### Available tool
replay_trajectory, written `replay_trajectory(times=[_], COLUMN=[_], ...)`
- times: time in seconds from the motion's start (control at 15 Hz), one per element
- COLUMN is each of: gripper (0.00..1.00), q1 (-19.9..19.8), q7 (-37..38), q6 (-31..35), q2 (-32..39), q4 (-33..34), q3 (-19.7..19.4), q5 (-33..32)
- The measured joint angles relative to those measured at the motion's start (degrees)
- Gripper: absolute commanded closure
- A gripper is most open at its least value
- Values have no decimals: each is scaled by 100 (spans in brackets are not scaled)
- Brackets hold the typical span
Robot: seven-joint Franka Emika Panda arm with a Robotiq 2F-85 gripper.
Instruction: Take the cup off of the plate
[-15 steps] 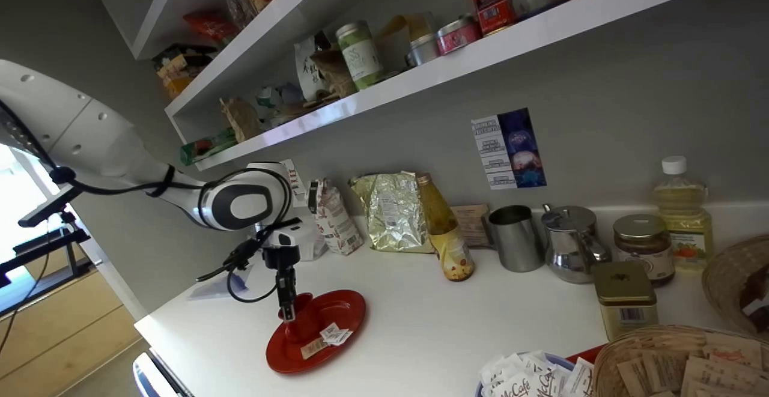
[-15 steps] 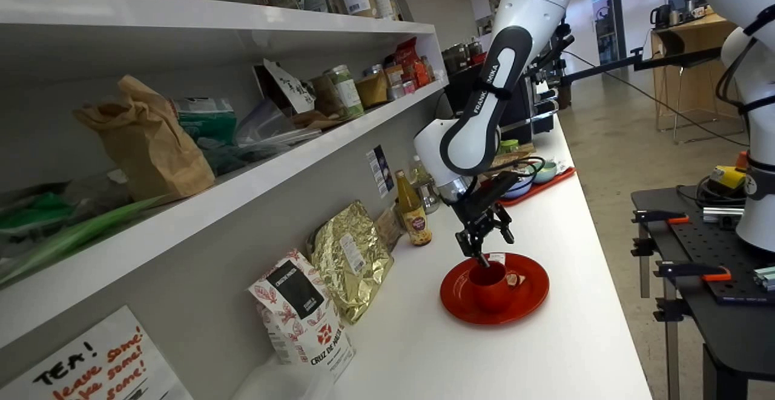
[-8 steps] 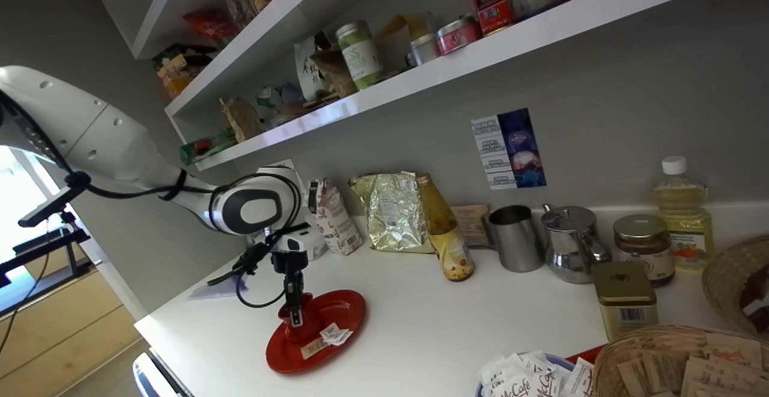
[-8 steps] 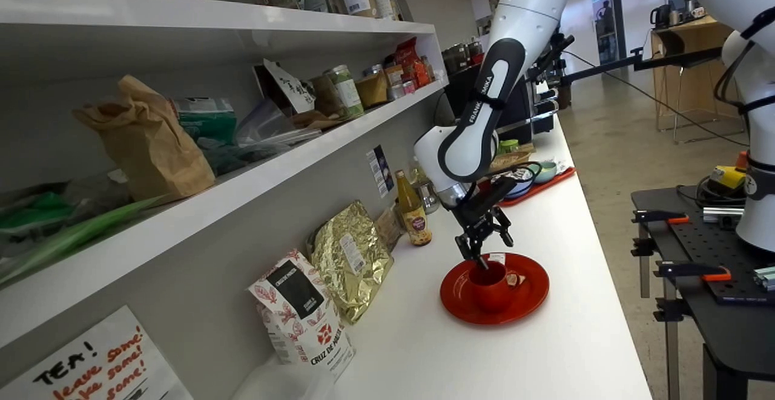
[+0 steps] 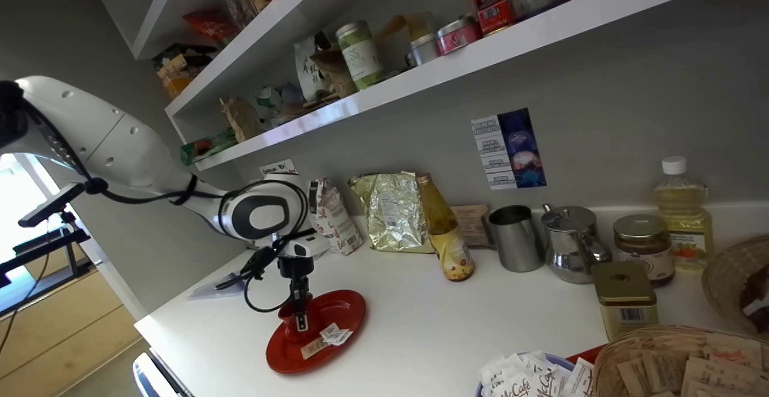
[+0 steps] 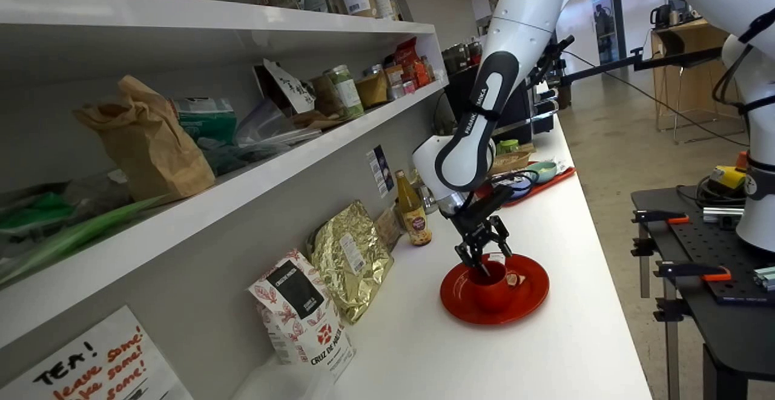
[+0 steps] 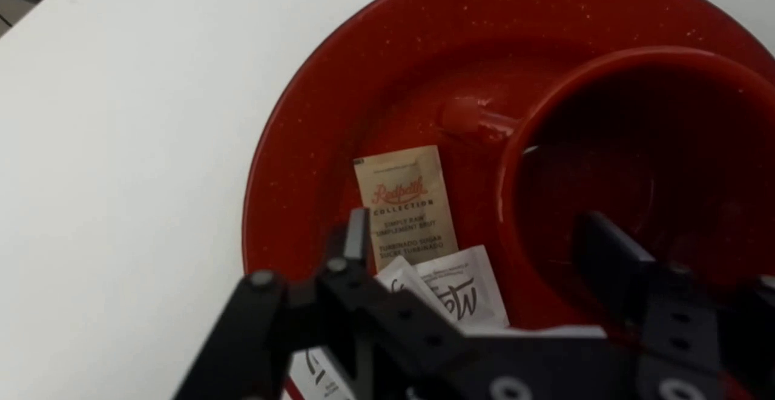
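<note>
The red cup [image 6: 491, 298] stands upright on the red plate [image 6: 454, 296]; both also show in the other pictures, the cup [image 7: 648, 164] with its handle on the plate [image 7: 315, 121] in the wrist view. My gripper [image 6: 496, 262] is open at the cup's rim. In the wrist view the gripper [image 7: 481, 233] has one finger inside the cup's mouth and the other outside it, over the plate. The cup's wall lies between the fingers, with gaps on both sides. In an exterior view my gripper [image 5: 301, 324] partly hides the cup.
A beige sugar packet [image 7: 408, 206] and white packets [image 7: 463, 285] lie on the plate beside the cup. Along the wall stand a white and red bag [image 6: 306, 315], a gold foil bag [image 6: 351, 261] and a bottle [image 6: 413, 209]. A shelf [image 5: 420, 72] hangs above.
My gripper has come down a little and shifted right in an exterior view, with one finger lower into the cup. The cup and plate have not moved.
</note>
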Motion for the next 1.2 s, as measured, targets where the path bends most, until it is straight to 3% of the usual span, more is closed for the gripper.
replay_trajectory(times=[0.47, 1.2], gripper=[99, 98], q1=[-13, -80], q7=[0, -10], q6=[0, 0], q2=[50, -142], q4=[101, 168], q3=[0, 76], q5=[184, 515])
